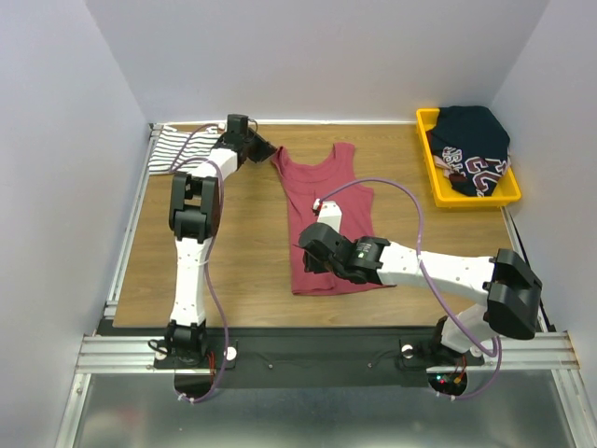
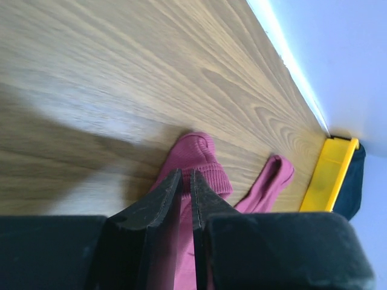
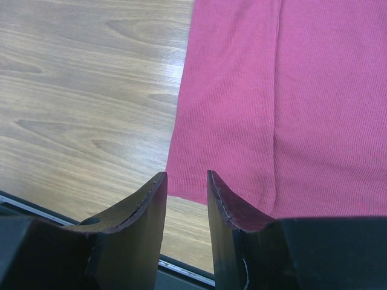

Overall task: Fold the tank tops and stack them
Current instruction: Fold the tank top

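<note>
Presently noted maroon tank top (image 1: 317, 191) flat on table (image 1: 247, 243); found left gripper (image 2: 186, 175) near-closed at its strap (image 2: 196, 151), hold undeterminable; found right gripper (image 3: 186, 176) half-open over near hem, empty.

Bright, even light is glaring off the table (image 2: 103, 115) while the left gripper (image 2: 186, 176) is casting a soft, blurred shadow.

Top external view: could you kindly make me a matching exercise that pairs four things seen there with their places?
Things:
1. maroon tank top
2. striped tank top
3. yellow bin
4. dark garment

Places:
A. far left corner
B. inside the bin
C. far right corner
D. spread flat in the middle

Pairs: 1-D, 2-A, 3-C, 4-B
</note>
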Robot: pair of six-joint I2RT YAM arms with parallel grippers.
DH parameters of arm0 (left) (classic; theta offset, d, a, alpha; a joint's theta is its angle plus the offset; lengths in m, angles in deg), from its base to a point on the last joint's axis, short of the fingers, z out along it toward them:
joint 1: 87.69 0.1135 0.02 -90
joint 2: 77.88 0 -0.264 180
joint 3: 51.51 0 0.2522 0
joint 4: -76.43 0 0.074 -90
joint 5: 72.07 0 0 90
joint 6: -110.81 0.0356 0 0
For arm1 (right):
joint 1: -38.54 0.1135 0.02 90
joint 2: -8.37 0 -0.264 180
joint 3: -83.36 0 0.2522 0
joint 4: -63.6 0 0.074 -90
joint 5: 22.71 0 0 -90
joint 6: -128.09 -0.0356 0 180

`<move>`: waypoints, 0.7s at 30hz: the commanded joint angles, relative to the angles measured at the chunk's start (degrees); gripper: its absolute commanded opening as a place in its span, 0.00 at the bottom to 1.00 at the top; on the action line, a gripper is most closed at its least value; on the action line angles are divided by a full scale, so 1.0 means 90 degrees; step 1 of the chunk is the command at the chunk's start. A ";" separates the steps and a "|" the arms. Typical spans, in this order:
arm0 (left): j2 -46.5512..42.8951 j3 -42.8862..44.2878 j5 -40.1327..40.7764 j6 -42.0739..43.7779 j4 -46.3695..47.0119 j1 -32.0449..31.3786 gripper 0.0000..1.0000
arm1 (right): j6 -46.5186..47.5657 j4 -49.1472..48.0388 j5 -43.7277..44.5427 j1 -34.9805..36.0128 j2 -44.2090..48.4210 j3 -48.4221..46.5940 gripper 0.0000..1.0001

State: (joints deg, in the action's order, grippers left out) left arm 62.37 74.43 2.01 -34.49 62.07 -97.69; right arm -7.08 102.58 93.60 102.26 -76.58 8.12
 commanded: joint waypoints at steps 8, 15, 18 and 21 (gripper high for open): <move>0.0335 0.0573 -0.0604 -0.0319 0.0818 -0.0285 0.23 | -0.0001 -0.0262 0.0153 -0.0088 0.0093 0.0072 0.38; 0.0072 0.0270 -0.0555 -0.0710 0.1238 -0.0334 0.22 | -0.0050 -0.0262 0.0241 -0.0127 0.0171 0.0180 0.38; -0.0200 -0.0051 -0.0409 -0.0837 0.1502 -0.0334 0.20 | -0.0050 -0.0262 0.0261 -0.0137 0.0181 0.0190 0.38; -0.0348 -0.0258 -0.0350 -0.0896 0.1756 -0.0344 0.18 | -0.0040 -0.0262 0.0339 -0.0166 0.0200 0.0190 0.38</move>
State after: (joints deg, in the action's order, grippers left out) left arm 65.86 73.80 -1.86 -41.23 73.00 -100.62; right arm -7.14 102.33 94.17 101.21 -76.51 9.83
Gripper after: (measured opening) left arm 0.188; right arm 0.385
